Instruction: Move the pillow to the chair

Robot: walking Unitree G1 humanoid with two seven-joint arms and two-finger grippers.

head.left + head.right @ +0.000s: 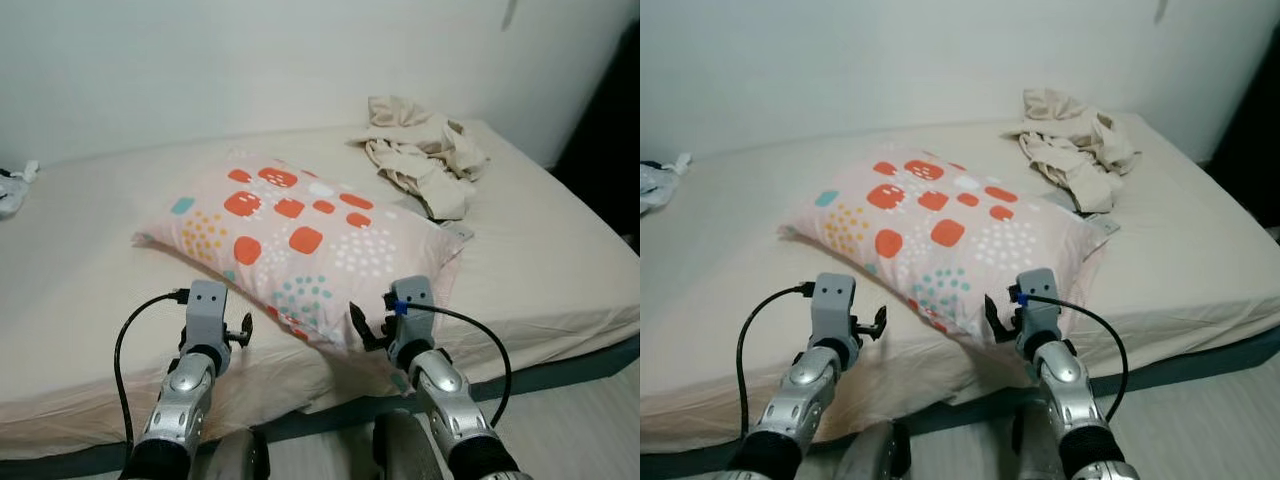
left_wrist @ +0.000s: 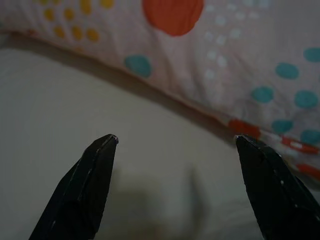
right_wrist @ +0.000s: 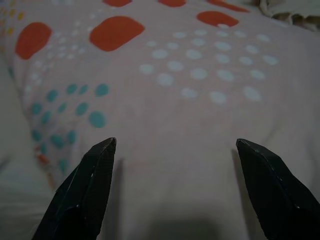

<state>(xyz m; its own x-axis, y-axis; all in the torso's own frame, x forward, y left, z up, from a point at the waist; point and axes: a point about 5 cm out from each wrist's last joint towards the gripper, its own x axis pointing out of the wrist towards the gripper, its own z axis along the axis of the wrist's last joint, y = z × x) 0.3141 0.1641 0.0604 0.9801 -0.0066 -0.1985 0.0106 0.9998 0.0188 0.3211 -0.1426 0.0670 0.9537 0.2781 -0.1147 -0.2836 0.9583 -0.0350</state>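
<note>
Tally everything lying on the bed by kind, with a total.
Pink rectangular fabric pillow with orange, teal, yellow and white dots: 1
Crumpled beige cloth heap: 1
White and grey bundle at the bed's far left edge, too cut off to identify: 1
Flat grey item between the pillow's right end and the beige cloth: 1
Total: 4

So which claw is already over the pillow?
The right claw: its open fingers frame the pillow fabric near the corner. The left claw, also open, points at bare sheet beside the pillow's edge.

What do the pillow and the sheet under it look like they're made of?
The pillow looks like soft woven cotton, matte, printed with orange, teal, yellow and white spots; it sags and creases. The sheet seems plain beige cotton or a blend, matte, lightly wrinkled. Exact fibre cannot be told.
</note>
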